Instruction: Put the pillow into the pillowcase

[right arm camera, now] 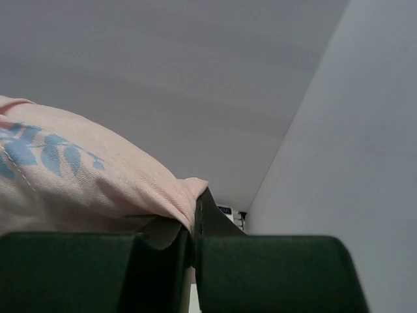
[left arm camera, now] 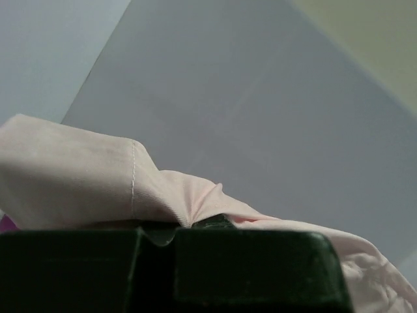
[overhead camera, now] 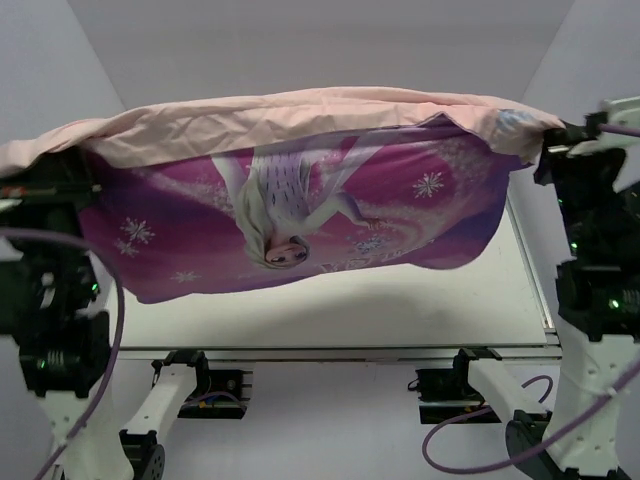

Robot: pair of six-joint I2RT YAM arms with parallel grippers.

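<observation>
The pillowcase point(overhead camera: 300, 190), purple with snowflakes and a cartoon princess, pale pink along its top, hangs plump and stretched in the air between both arms. My left gripper point(overhead camera: 62, 180) is shut on its left pink corner; the pinched pink cloth point(left arm camera: 98, 182) shows above the dark fingers point(left arm camera: 247, 261) in the left wrist view. My right gripper point(overhead camera: 556, 150) is shut on its right corner; pink cloth with blue print point(right arm camera: 78, 176) is clamped between the fingers point(right arm camera: 260, 267) in the right wrist view. No plain white pillow shows; the case looks filled, so it may be hidden inside.
The pale tabletop point(overhead camera: 400, 300) lies below the hanging case, with a metal rail point(overhead camera: 530, 270) along its right edge. Both arm bases point(overhead camera: 190, 385) sit at the near edge. White walls close in the back and sides.
</observation>
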